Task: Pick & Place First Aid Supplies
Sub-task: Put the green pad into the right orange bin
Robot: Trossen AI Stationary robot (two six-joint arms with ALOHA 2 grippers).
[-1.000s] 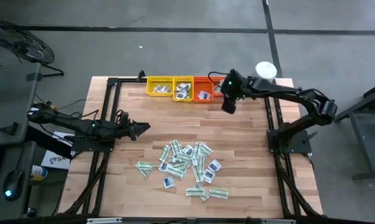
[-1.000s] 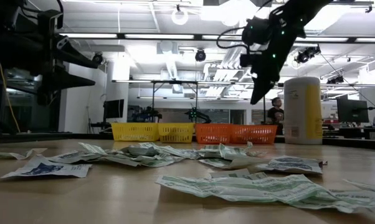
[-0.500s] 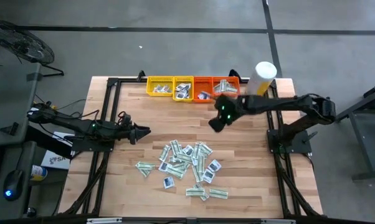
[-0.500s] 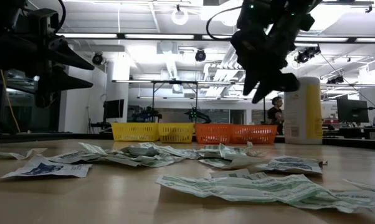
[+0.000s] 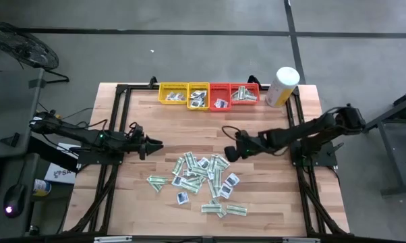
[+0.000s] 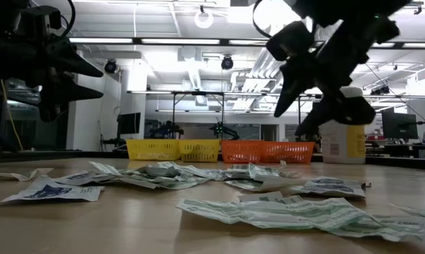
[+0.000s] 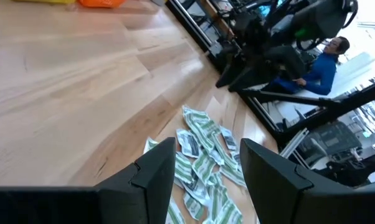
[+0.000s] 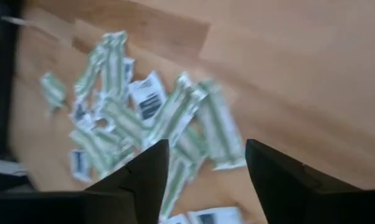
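High view shows the pile of packets (image 5: 204,177) lying loose on the tabletop (image 5: 169,128), well short of the row of four trays (image 5: 208,94) at the far edge: two yellow, two red. Relative to that pile, the right claw (image 5: 228,154) hangs just past its far right corner, fingers spread with nothing between them, so the nearest strips lie just beyond its tips, toward the near edge. The left claw (image 5: 151,144) waits off the pile's far left corner, fingers likewise apart and empty, a little farther from the paper. The right arm looks the better placed for the next pick.

In the right wrist view the green-striped strips (image 8: 178,118) ahead of the fingers run roughly along the claw's own line of reach, so a grip across their narrow width seems likely to suit.

Counts: two claws, four trays, one white-and-yellow canister (image 5: 282,86) beside the last tray. The packets overlap too much for an exact count; roughly two dozen, strips and small blue-centred squares mixed.
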